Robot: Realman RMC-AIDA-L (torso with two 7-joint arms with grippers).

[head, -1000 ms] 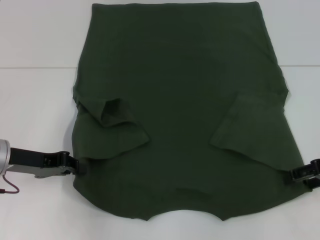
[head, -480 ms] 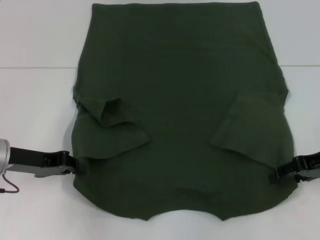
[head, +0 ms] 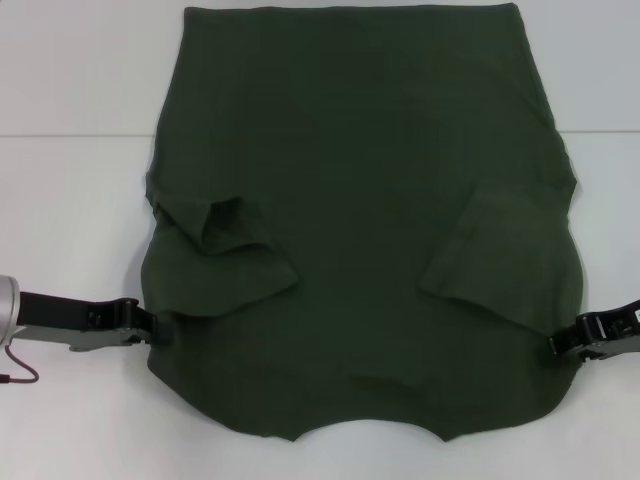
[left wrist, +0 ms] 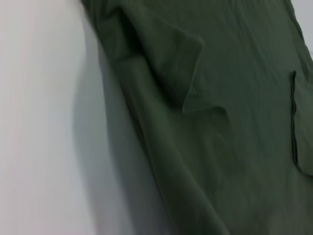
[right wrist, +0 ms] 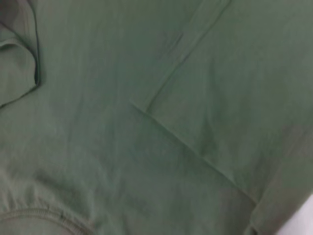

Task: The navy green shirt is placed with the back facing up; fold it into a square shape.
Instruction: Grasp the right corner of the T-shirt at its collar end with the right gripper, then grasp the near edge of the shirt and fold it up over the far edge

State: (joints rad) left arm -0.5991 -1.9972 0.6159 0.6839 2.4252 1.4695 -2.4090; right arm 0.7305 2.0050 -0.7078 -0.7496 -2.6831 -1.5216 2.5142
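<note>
My left gripper [head: 152, 333] sits low at the left edge of the navy green shirt [head: 360, 200], its tip right at the fabric near the shoulder, just below the folded-in left sleeve [head: 225, 262]. It is gripping the cloth. My right gripper [head: 560, 345] is at the opposite edge, its tip against the shirt's right side at about the same level, just below the folded-in right sleeve [head: 505, 255]; here I cannot tell whether it has the cloth.

The shirt lies spread flat on the white table [head: 70, 210], collar end nearest me, the curved neckline [head: 370, 428] at the bottom of the head view and the straight hem at the far end. Both short sleeves are turned inward onto the body; the left one is rumpled with a raised pocket of fabric, the right one lies flatter.

My left wrist view shows the shirt's edge [left wrist: 146, 127] running diagonally against the table, with the left sleeve's corner lifted. My right wrist view is filled with the green fabric and the right sleeve's hem line [right wrist: 186, 142].
</note>
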